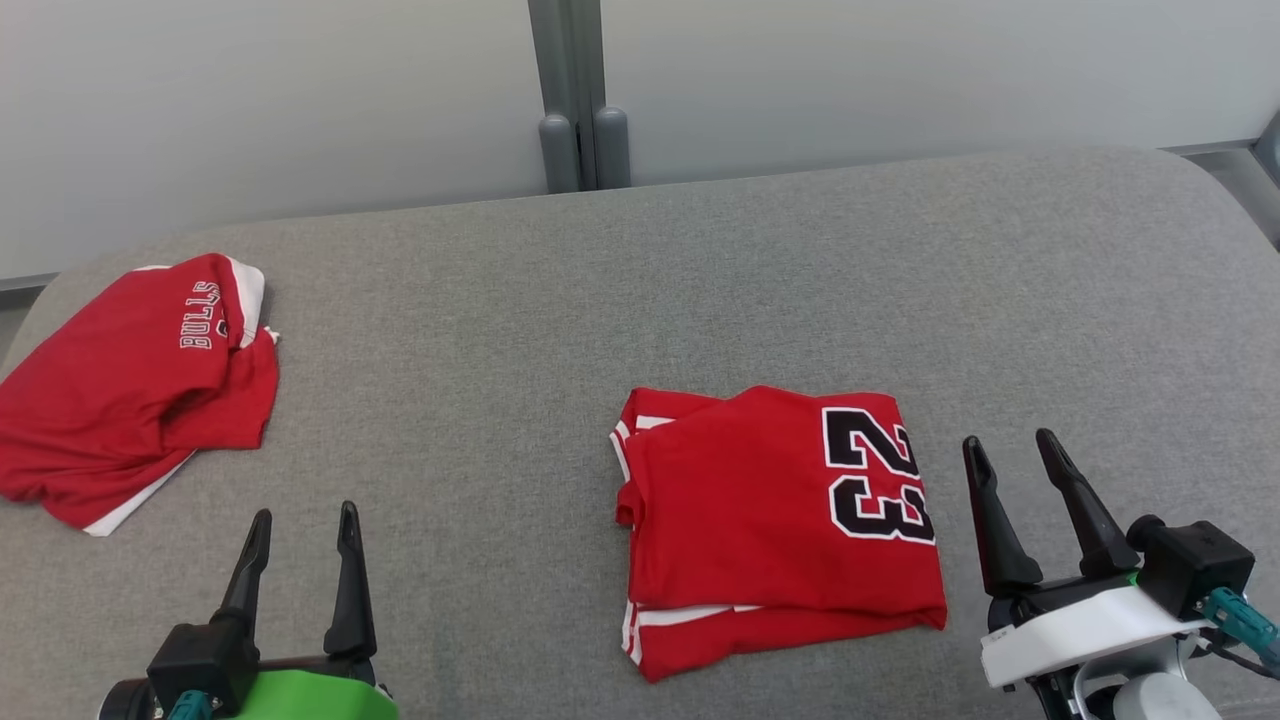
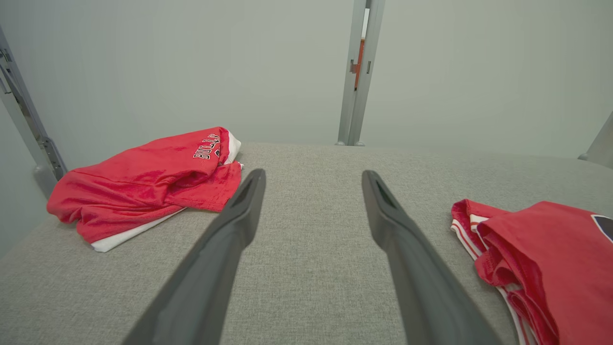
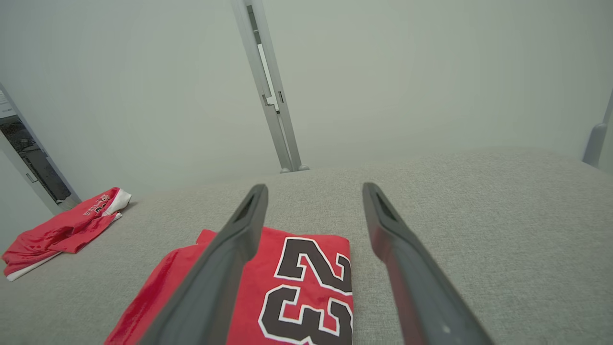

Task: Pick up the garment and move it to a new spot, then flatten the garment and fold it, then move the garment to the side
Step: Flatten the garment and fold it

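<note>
— Where's the shirt?
— The folded red shirt (image 1: 760, 520), number 23 facing up, lies flat on the grey table (image 1: 480, 350), a little right of the middle.
— Is anything gripping it?
— No. Both pairs are spread wide and empty. The right jaws sit just beside its right edge, and the left jaws hang over bare table at the front left.
— And the other red one?
— A rumpled shirt (image 1: 130, 390) at the far left, well apart.
</note>
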Tool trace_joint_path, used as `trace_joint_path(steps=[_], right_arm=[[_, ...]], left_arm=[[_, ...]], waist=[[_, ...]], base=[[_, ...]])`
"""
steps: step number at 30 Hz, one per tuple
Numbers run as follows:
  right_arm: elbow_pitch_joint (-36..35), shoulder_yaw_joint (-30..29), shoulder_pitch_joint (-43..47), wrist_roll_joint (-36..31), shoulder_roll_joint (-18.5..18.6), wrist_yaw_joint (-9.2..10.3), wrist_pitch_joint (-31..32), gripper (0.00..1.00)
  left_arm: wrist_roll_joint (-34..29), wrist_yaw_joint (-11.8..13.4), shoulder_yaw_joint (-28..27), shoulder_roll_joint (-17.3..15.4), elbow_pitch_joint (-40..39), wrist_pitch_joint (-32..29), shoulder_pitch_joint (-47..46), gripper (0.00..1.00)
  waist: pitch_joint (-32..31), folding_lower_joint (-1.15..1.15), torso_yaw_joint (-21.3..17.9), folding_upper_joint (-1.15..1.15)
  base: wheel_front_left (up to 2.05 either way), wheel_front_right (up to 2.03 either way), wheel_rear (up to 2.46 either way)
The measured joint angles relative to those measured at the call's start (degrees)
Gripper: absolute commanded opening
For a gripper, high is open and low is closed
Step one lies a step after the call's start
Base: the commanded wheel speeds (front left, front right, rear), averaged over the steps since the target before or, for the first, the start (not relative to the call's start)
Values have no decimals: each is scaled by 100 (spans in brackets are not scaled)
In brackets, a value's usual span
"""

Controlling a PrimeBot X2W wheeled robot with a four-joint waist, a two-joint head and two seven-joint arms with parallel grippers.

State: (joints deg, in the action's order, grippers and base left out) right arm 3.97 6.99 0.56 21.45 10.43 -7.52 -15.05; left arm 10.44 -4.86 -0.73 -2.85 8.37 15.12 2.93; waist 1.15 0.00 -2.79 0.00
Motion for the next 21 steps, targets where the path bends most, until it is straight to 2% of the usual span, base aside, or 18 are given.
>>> trace_joint_path(steps=[8, 21], right_arm=[[-15, -9, 33, -73, -114, 0, 0, 100], [49, 135, -136, -151, -135, 0, -1, 100]], left_arm=[[-45, -19, 146, 0, 27, 0, -2, 100], [-26, -219, 1985, 2, 790, 0, -375, 100]], waist=[[-13, 0, 2, 0], [109, 0, -141, 0]], base=[[0, 0, 0], [0, 0, 0]])
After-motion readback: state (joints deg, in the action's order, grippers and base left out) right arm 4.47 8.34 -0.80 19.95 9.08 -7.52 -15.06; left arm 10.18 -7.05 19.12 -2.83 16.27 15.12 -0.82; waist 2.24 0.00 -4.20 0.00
